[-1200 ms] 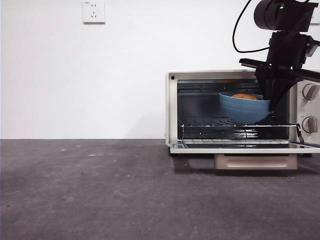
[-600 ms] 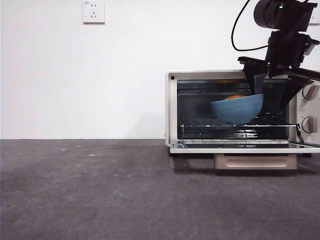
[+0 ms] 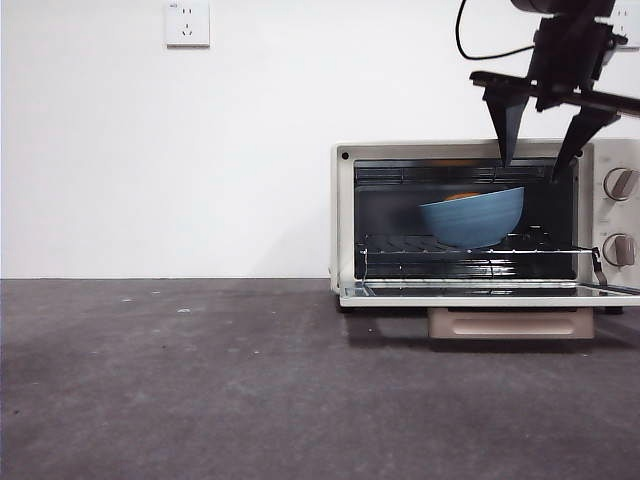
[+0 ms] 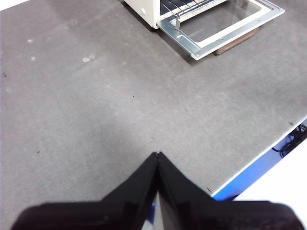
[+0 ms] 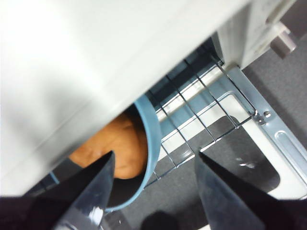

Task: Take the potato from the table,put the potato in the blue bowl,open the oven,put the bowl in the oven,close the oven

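The blue bowl [image 3: 472, 218] rests slightly tilted on the wire rack inside the oven [image 3: 343, 215], whose glass door [image 3: 490, 296] lies folded down flat. A sliver of the potato [image 3: 462, 196] shows over the bowl's rim. In the right wrist view the orange potato [image 5: 115, 148] lies in the bowl [image 5: 152, 139] under the oven's cream top [image 5: 96, 62]. My right gripper [image 3: 533, 165] hangs open in front of the upper part of the oven's opening, holding nothing; from its own camera it [image 5: 155, 155] straddles the bowl's rim. My left gripper [image 4: 158, 154] is shut over the bare table [image 4: 96, 96].
The tan handle [image 3: 510, 323] hangs below the lowered door. Two knobs [image 3: 620, 184] sit on the oven's right panel. The table's front edge [image 4: 259, 158] runs near the left gripper. A wall socket [image 3: 188, 23] is at the upper left.
My right gripper let go of the bowl and rose to the upper part of the oven's opening. The bowl moved slightly left and now rests on the rack.
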Motion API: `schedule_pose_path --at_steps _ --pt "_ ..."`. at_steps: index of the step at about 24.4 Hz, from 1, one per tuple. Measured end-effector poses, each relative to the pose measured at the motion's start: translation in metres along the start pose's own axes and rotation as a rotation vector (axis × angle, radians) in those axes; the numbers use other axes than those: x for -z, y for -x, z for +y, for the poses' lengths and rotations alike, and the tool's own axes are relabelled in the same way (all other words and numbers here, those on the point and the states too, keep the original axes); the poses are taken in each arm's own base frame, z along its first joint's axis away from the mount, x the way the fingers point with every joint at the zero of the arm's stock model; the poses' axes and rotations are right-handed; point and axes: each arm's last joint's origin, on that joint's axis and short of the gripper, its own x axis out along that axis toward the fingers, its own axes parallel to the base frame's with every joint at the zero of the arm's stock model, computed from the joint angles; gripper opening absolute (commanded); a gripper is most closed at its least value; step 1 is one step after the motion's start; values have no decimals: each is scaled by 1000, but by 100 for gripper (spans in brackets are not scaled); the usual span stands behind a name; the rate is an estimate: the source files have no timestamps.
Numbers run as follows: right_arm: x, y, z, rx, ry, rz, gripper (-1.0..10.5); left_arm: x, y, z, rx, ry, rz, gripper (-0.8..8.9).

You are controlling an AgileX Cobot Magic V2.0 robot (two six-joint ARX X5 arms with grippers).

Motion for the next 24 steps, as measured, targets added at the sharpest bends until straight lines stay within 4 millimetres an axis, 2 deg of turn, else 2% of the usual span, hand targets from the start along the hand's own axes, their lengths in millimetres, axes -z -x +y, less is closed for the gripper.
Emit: schedule_pose_path --at_steps 4,7,10,13,18,21,24 --pt "-5 16 5 -11 67 -14 262 0 0 0 -1 0 1 -5" --pt "-9 33 8 -23 143 -32 162 -2 -2 -1 -2 -1 6 -5" --pt "-10 62 8 -38 234 -77 149 -9 -7 -5 6 9 -10 -5" --pt "-6 104 4 -68 337 -161 149 -24 -18 -14 30 23 -34 -5" --pt "9 171 -16 -65 523 -293 133 -51 -50 -36 68 -5 -20 -6" --pt "18 197 -29 -27 598 -337 27 -64 -74 -50 91 -39 6 -6" --pt "26 220 -41 5 638 -391 18 -77 -101 -62 164 -64 35 -6"
